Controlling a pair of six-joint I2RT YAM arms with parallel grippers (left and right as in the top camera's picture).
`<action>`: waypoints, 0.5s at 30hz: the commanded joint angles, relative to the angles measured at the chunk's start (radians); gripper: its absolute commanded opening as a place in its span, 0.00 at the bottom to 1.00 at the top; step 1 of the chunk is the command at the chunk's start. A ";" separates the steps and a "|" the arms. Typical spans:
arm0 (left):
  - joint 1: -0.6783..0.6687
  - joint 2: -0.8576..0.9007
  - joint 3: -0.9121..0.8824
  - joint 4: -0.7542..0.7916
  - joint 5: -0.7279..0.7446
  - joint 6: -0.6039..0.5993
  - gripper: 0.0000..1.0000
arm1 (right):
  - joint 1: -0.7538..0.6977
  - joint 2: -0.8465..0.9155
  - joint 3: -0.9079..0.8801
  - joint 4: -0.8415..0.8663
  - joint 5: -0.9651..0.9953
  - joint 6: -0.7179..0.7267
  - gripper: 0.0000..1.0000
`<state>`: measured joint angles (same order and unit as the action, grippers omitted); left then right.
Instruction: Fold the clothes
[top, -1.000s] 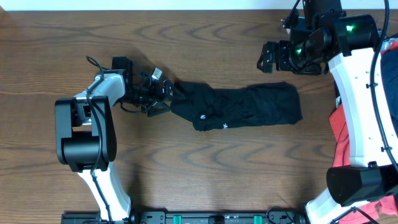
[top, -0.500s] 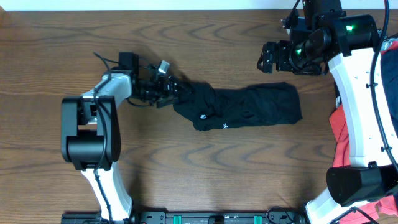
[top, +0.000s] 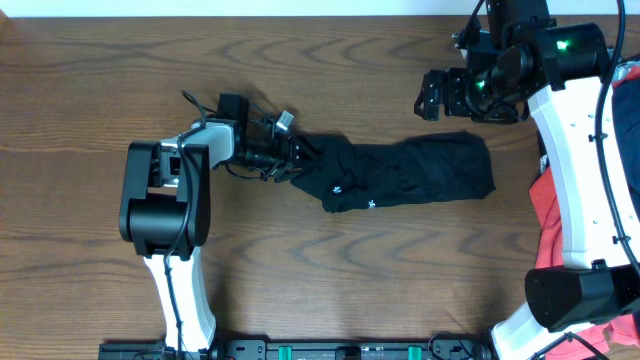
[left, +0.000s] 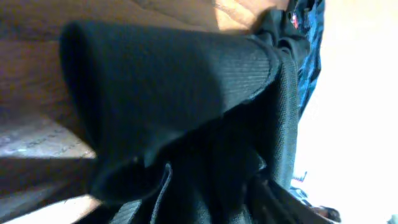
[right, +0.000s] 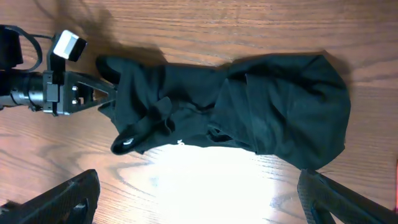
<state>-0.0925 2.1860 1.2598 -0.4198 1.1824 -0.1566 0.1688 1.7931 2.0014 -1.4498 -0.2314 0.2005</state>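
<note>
Overhead view: even, bright, sharp. Left wrist view: black garment (left: 186, 112) blurred, right side blown out white. Right wrist view: glare patch on table (right: 205, 171).

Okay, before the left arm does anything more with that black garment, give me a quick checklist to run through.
1. Grip: left hand is half open at the black garment's left end: not closed yet.
2. Lying flat: not ok, the garment is bunched and creased.
3. Other arm: right hand open, off the cloth: ok.
4. Garment apart from the red clothes: ok.
5. Which part of the garment is gripped: cannot tell.
</note>
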 joint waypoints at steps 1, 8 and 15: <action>-0.001 0.040 0.003 -0.008 -0.045 -0.018 0.80 | 0.009 0.006 0.000 -0.005 0.011 -0.011 0.99; 0.029 0.036 0.003 -0.013 -0.045 -0.037 0.88 | 0.009 0.006 0.000 -0.006 0.019 -0.012 0.99; 0.134 0.036 0.003 -0.071 -0.137 -0.040 0.86 | 0.009 0.007 0.000 -0.005 0.026 -0.016 0.99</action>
<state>-0.0212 2.1830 1.2720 -0.4744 1.2205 -0.1905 0.1688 1.7931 2.0014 -1.4540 -0.2195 0.2005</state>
